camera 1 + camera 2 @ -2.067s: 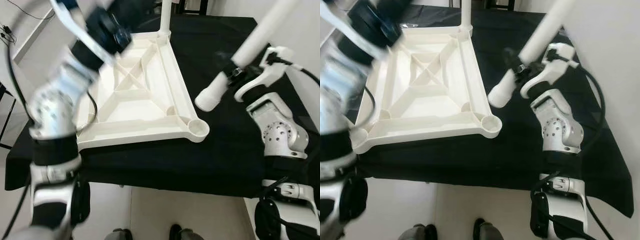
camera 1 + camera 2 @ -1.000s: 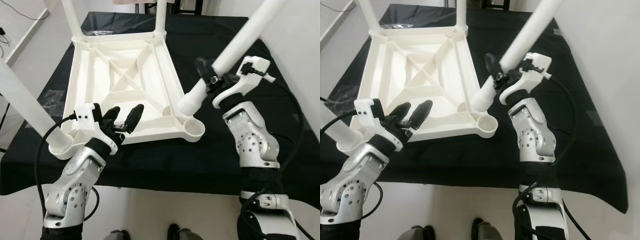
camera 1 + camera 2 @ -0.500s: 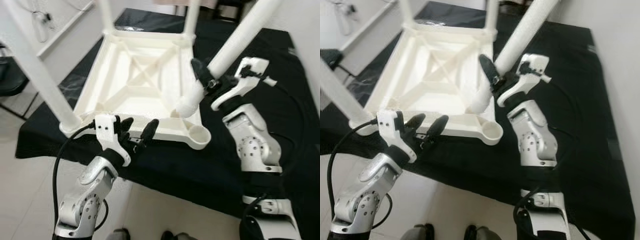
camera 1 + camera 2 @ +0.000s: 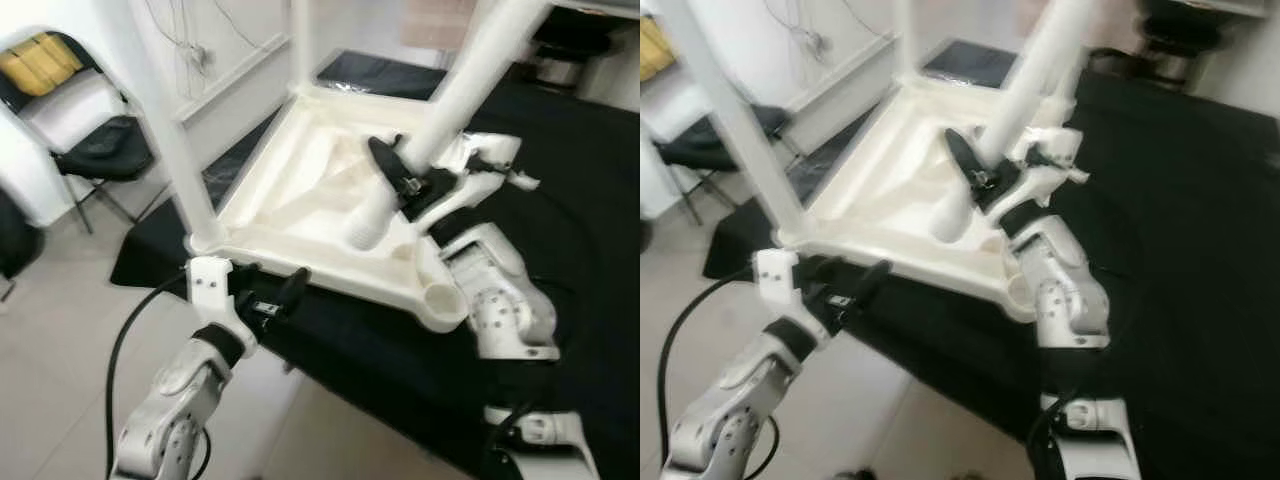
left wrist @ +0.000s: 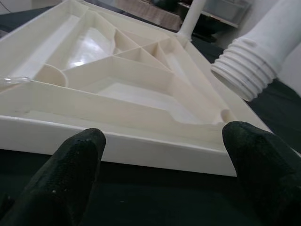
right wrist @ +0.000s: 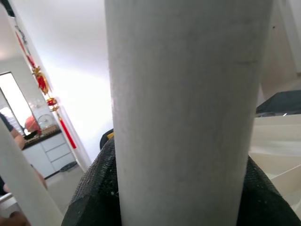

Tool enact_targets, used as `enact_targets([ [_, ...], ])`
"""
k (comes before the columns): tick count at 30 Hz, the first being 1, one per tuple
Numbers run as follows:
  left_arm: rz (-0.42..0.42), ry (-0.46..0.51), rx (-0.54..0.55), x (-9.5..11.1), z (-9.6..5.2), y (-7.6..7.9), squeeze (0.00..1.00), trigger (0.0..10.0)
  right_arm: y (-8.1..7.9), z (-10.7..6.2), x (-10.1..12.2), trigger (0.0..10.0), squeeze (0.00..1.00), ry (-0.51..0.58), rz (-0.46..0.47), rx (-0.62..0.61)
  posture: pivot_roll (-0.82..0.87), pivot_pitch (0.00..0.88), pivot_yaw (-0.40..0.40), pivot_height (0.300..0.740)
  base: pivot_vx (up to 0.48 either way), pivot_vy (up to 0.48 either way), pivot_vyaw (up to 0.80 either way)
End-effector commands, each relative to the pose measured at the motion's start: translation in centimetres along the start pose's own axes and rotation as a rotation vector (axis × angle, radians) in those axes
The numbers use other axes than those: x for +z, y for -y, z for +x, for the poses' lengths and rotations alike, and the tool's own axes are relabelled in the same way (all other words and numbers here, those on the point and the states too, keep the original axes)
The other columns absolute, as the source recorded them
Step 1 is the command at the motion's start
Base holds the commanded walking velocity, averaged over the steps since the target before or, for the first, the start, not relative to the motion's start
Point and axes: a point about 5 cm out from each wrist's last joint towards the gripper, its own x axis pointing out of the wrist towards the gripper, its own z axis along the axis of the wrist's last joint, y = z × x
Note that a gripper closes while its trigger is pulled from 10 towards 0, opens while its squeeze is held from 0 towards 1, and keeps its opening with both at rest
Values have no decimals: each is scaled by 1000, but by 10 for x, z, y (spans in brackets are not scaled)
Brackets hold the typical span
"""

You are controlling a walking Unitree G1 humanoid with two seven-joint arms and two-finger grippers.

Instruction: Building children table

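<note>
Left hand (image 5: pixel 160 165) fingers spread, tabletop rim (image 5: pixel 117 141) just ahead

You see one upturned tabletop (image 4: pixel 300 190), four white legs (image 4: pixel 170 140), two grippers (image 4: pixel 268 297), and one chair (image 4: pixel 95 140).

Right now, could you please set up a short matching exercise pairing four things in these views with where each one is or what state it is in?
Things:
1. loose table leg
2. left gripper
3. empty corner socket
4. black cloth

Places or states:
A. open, at the tabletop's near edge
B. clamped in the right gripper, threaded end over the upturned tabletop
C. spread under the tabletop
D. near corner by the right arm, no leg in it

Pairs: 1-B, 2-A, 3-D, 4-C
</note>
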Motion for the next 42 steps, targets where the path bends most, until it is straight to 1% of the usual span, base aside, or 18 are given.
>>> enact_targets([
  [1,9,-9,8,-3,-2,-2,0,10000,-1,-2,3,10000,0,23,-8,1,-16,198,-67,740,0,0,0],
  [6,25,-13,11,-3,-2,-4,0,10000,-2,-2,2,10000,0,17,-10,10,-16,197,-67,740,0,0,0],
  [10,33,-23,14,-6,-4,-6,0,10000,-6,-2,-1,10000,0,9,-8,31,-15,195,-67,740,0,0,0],
  [14,118,-74,-7,-15,-5,-4,0,10000,-9,-2,-3,10000,0,-7,-27,53,-14,193,-66,740,0,0,0],
  [17,143,-89,-24,-18,-5,-2,0,10000,-10,-2,-3,10000,0,-10,-20,63,-15,192,-66,740,0,0,0],
  [22,153,-95,-36,-19,-4,0,0,10000,-12,-3,-2,10000,0,-9,-11,89,-17,193,-66,740,0,0,800],
  [24,192,-113,-42,-21,-4,0,0,10000,-13,-3,-2,10000,0,-6,-9,94,-17,194,-66,740,0,0,800],
  [25,192,-113,-42,-21,-4,0,0,10000,-13,-3,-2,10000,0,-6,-9,94,-17,194,-66,740,0,0,800],
  [27,218,-123,-48,-22,-5,0,0,10000,-14,-4,-1,10000,0,2,2,100,-15,197,-66,740,0,0,694],
  [33,221,-121,-50,-22,-6,0,0,10000,-17,-3,0,10000,0,15,18,119,-13,198,-66,740,0,0,98],
  [37,268,-142,-74,-24,-6,1,0,10000,-18,-3,0,10000,0,15,22,131,-14,198,-64,740,0,0,0],
  [42,274,-149,-80,-25,-6,1,0,10000,-19,-4,0,10000,0,11,25,144,-14,200,-65,740,0,0,0],
])
